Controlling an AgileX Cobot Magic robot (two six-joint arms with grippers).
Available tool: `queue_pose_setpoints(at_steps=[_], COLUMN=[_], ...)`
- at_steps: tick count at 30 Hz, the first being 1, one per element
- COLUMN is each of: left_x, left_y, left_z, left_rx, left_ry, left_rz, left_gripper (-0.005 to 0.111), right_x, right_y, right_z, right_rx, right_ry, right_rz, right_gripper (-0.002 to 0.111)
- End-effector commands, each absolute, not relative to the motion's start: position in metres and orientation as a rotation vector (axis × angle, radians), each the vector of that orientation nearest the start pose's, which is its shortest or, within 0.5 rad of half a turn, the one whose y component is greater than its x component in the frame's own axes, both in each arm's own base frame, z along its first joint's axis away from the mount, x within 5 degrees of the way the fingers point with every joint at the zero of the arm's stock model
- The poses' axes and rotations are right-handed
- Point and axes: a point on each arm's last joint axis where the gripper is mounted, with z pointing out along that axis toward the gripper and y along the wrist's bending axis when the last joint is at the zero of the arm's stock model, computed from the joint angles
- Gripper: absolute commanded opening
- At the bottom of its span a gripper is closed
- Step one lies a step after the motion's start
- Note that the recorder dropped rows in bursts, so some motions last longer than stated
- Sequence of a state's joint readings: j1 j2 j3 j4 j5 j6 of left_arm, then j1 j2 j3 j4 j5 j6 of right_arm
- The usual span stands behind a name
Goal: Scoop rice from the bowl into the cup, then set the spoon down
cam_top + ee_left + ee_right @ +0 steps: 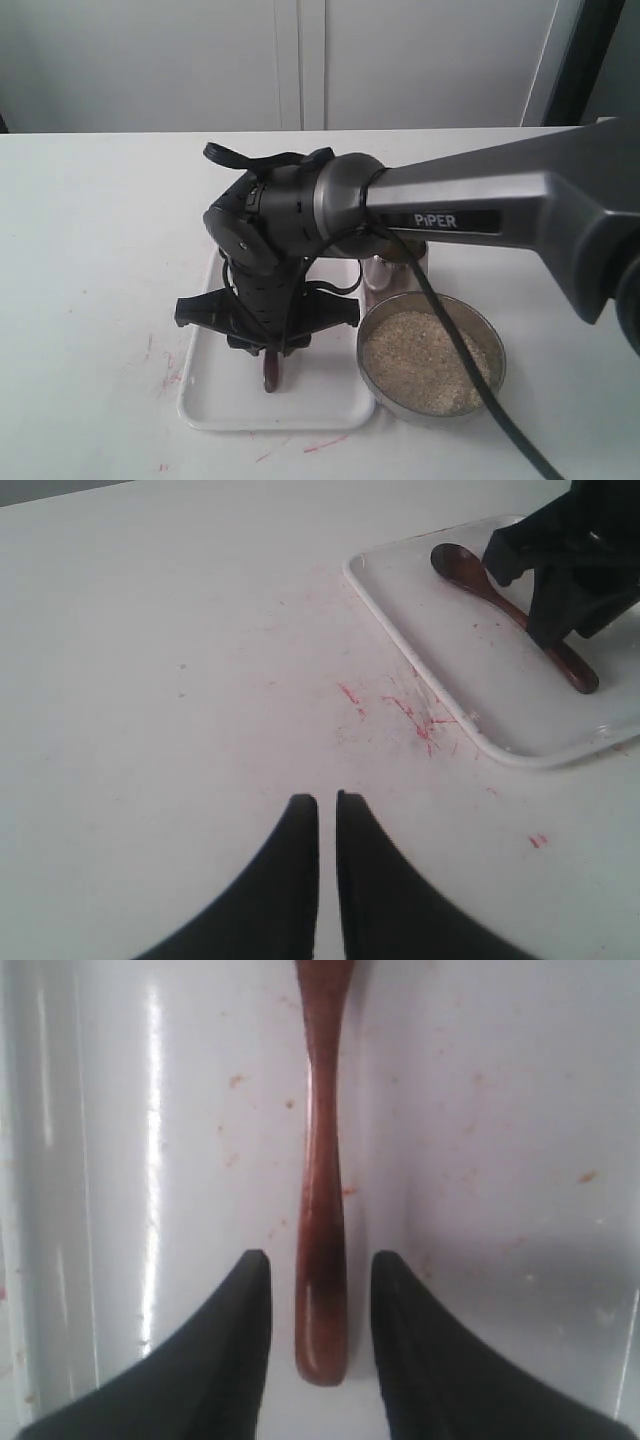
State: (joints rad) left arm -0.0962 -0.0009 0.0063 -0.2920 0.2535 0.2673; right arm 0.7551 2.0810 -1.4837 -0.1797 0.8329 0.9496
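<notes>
The dark wooden spoon (322, 1210) lies flat on the white tray (500, 1110). My right gripper (320, 1260) is open and straddles the end of the handle, with a gap on each side. From outside, the spoon (270, 376) pokes out below the right gripper (271, 352), which reaches across to the tray (205, 400). The steel bowl (497, 345) holding rice (430, 365) stands just right of the tray. The cup (380, 272) is mostly hidden behind the arm. My left gripper (327, 800) is slightly open over bare table, and from there the spoon (480, 585) shows.
Red marks (415, 715) stain the white table beside the tray's rim (520, 755). The right arm (480, 210) spans the scene above the cup and bowl, with its cable (470, 370) hanging over the rice. A white wall runs behind the table.
</notes>
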Motion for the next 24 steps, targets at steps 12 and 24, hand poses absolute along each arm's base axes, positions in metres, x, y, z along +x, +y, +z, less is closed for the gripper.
queue_pose_setpoints(at_steps=[12,24], left_x=[0.054,0.054], left_y=[-0.012,-0.012], left_z=[0.191,0.191], left_rx=[0.123,0.123], left_ry=[1.725,1.725], left_rz=[-0.158,-0.158], left_gripper=[0.014,0.014], right_x=[0.288,0.23], right_y=[0.274,0.27], right_z=[0.21,0.259], right_rx=[-0.166,-0.472], right_ry=[2.93,2.915], right_rz=[0.049,0.003], right_gripper=[0.03,0.002])
